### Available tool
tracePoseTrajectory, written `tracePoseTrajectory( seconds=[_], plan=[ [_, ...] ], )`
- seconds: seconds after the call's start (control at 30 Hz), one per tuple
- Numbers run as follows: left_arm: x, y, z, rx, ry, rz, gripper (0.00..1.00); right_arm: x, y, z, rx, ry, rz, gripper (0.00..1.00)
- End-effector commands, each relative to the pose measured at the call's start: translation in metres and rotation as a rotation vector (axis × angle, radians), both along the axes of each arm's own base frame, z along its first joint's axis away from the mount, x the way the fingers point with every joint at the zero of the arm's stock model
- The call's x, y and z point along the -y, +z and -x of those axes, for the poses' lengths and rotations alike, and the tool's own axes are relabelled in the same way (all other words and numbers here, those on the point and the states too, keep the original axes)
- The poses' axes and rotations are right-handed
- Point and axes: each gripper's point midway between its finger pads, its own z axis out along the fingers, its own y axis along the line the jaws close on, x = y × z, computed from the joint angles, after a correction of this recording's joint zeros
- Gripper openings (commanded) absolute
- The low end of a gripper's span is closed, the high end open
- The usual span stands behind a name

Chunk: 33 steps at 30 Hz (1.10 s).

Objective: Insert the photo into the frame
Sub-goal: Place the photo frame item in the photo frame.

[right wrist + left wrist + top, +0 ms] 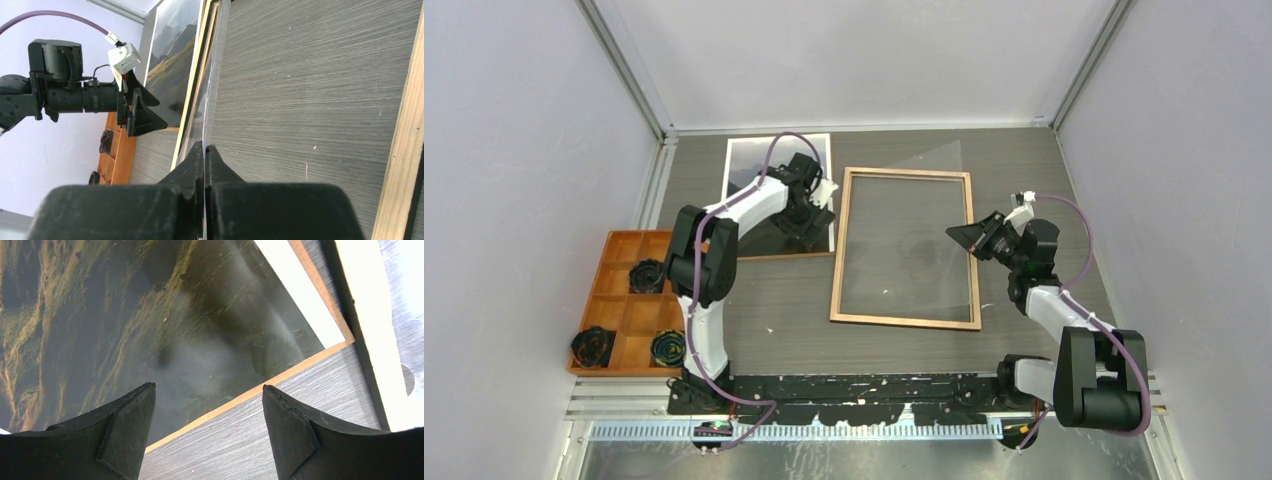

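Note:
The photo, a dark mountain print with a white border, lies at the back left on a brown backing board. My left gripper hovers open over the photo's near right corner, with nothing between its fingers. In the middle of the table the frame lies flat with its wood-coloured back up. My right gripper is shut on the edge of a clear pane, which it holds tilted above the frame. In the top view the right gripper is at the frame's right rail.
An orange compartment tray with black rolls stands at the left edge. Grey walls close in the table on three sides. The arms' bases sit on the rail at the near edge.

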Motion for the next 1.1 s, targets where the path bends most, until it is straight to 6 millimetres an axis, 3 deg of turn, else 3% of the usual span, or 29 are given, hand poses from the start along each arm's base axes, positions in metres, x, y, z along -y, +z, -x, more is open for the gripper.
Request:
tracePoseTrajectory(
  seconds=[0.0,0.47,0.77,1.07],
  plan=[
    [0.013,0.008,-0.011,0.041,-0.034,0.008,0.80,-0.008,0.028,-0.010,0.107,0.061,-0.010,0.01],
    [0.046,0.009,-0.020,0.047,-0.094,0.006,0.79,-0.016,0.035,-0.012,0.117,0.123,-0.042,0.01],
    [0.049,0.005,-0.017,0.040,-0.107,0.005,0.79,-0.020,0.029,-0.013,0.098,0.156,-0.054,0.01],
    [0.052,0.003,-0.019,0.042,-0.119,-0.002,0.79,-0.023,0.036,-0.017,0.112,0.187,-0.064,0.01]
  ],
)
